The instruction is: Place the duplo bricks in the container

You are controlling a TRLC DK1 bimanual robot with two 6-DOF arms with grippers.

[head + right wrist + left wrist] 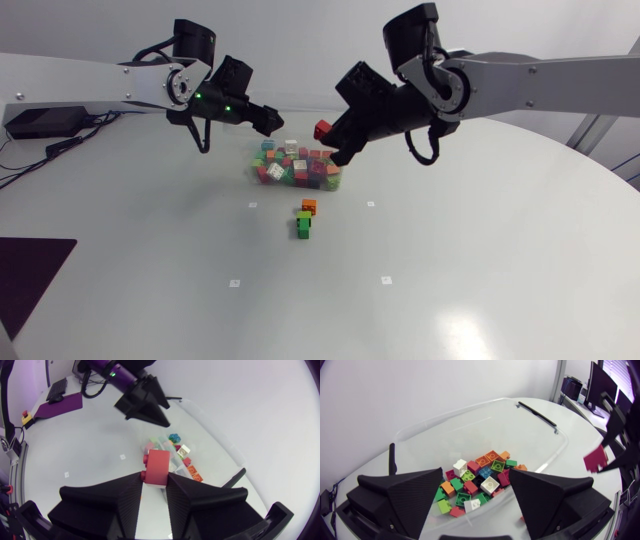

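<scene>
A clear plastic container (pixel 262 176) near the table's middle back holds several duplo bricks of mixed colours (pixel 300 168). My left gripper (pixel 272 122) hangs open and empty just above its left end; in the left wrist view its fingers (pixel 410 495) stand wide apart over the bricks (pixel 480 480) in the container (pixel 555 455). My right gripper (pixel 333 138) hovers over the container's right end, shut on a red brick (pixel 322 128), which shows between its fingers (pixel 157 466). An orange brick (pixel 309 207) and a green brick stack (pixel 304 225) lie on the table in front of the container.
Both grippers hang close together over the container, the left gripper (pixel 145 402) ahead of the right one. The red brick (pixel 595 458) in my other arm's gripper shows beside the left gripper. A dark mat (pixel 25 275) lies at the table's left edge.
</scene>
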